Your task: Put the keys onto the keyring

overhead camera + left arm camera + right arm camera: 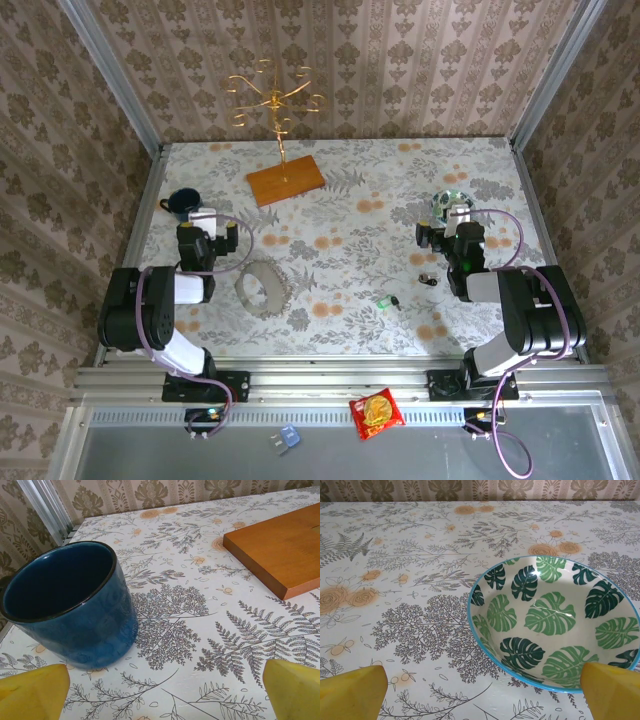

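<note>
Keyring (262, 288), seemingly untouched, lies behind left claw (203, 213).

Overhead camera sits high behind the arm bases (205, 385), looking down and forward over the whole worktop (340, 250). Left wrist camera rides low and close behind the blue mug (85, 625), facing the back wall (200, 490); right wrist camera, just as low, hugs the leaf-patterned bowl (550, 615). Mug and bowl both show from overhead too.

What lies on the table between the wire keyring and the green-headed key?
Nothing. In the top external view, the stretch of tablecloth between the keyring and the green-headed key is bare, showing just its printed flowers.
</note>
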{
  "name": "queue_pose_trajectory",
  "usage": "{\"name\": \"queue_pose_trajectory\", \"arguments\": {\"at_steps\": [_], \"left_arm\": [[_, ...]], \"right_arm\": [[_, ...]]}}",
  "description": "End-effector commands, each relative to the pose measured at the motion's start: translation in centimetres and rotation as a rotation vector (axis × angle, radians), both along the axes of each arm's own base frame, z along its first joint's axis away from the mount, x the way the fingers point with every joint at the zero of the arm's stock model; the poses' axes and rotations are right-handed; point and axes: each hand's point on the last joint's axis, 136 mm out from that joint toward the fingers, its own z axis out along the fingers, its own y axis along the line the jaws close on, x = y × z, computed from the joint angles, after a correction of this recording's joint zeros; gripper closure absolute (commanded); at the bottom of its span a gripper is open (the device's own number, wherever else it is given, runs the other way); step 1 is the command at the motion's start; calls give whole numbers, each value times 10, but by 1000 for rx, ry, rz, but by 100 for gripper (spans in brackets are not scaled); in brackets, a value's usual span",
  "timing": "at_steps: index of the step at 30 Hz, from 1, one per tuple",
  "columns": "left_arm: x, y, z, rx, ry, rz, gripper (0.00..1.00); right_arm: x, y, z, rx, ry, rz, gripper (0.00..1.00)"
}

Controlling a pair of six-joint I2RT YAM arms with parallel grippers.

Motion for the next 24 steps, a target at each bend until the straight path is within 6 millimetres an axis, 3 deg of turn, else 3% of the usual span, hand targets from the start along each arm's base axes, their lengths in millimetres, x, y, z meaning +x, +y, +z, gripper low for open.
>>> {"name": "queue_pose_trajectory", "arguments": {"at_steps": [1, 24], "left_arm": [[0, -1, 1, -15, -3, -13, 0], [0, 0, 0, -27, 3, -22, 0]], "right_arm": [[4, -1, 6, 13, -18, -12, 0], [4, -2, 6, 16, -16, -11, 0]]}}
